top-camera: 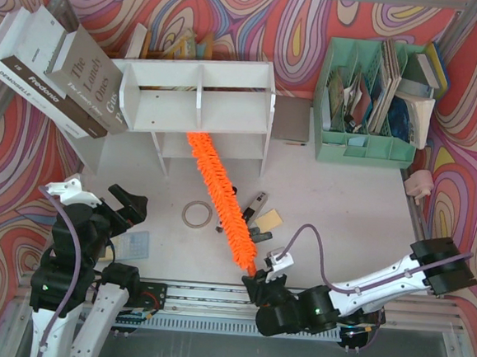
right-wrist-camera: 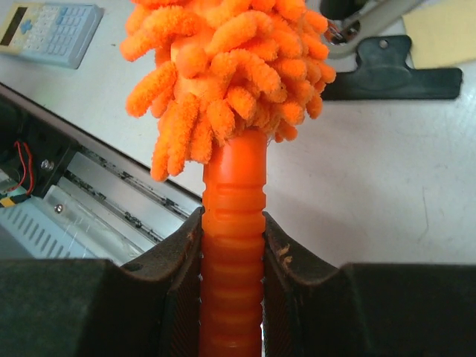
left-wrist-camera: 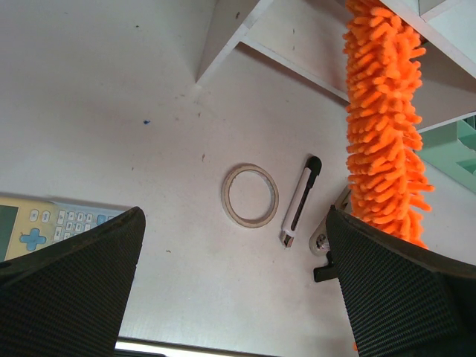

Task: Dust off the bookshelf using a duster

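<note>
The white bookshelf stands at the back of the table; its foot and lower board show in the left wrist view. The fluffy orange duster runs diagonally from the near edge up to the shelf, its tip under the shelf's middle board in the lower tier. My right gripper is shut on the duster's ribbed orange handle, with the shaggy head just beyond the fingers. My left gripper hangs open over the table at the near left, left of the duster, with nothing in it.
A tape ring and a box cutter lie between the grippers, a calculator near the left arm. A black clip and yellow note lie right of the duster. Books lean at left; a mint-green organizer stands at right.
</note>
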You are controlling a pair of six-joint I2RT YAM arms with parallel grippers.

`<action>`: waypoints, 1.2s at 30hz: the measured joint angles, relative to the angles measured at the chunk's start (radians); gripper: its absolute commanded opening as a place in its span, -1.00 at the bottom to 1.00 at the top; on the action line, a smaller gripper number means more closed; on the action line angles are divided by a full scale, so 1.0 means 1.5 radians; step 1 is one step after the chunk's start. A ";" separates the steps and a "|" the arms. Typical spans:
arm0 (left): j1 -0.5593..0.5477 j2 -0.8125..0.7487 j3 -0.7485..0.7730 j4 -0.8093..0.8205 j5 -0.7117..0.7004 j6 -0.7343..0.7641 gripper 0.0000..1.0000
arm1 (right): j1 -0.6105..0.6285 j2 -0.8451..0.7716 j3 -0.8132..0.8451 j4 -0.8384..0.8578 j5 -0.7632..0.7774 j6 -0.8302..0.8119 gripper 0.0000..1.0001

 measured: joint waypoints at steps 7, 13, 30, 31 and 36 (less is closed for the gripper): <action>0.000 0.000 0.000 0.000 0.000 0.000 0.97 | -0.036 0.081 0.014 0.167 -0.068 -0.206 -1.00; 0.000 0.000 0.000 0.000 0.000 0.000 0.97 | -0.072 0.137 0.043 0.209 -0.107 -0.265 -1.00; 0.000 0.000 0.000 0.000 0.001 0.000 0.97 | -0.076 0.101 0.089 -0.001 -0.009 -0.006 -1.00; 0.000 0.000 0.000 0.000 0.001 0.000 0.97 | -0.076 0.103 0.083 0.030 -0.016 -0.033 -1.00; 0.000 0.000 0.000 0.000 0.001 0.000 0.97 | -0.076 0.119 0.048 0.183 -0.063 -0.176 -1.00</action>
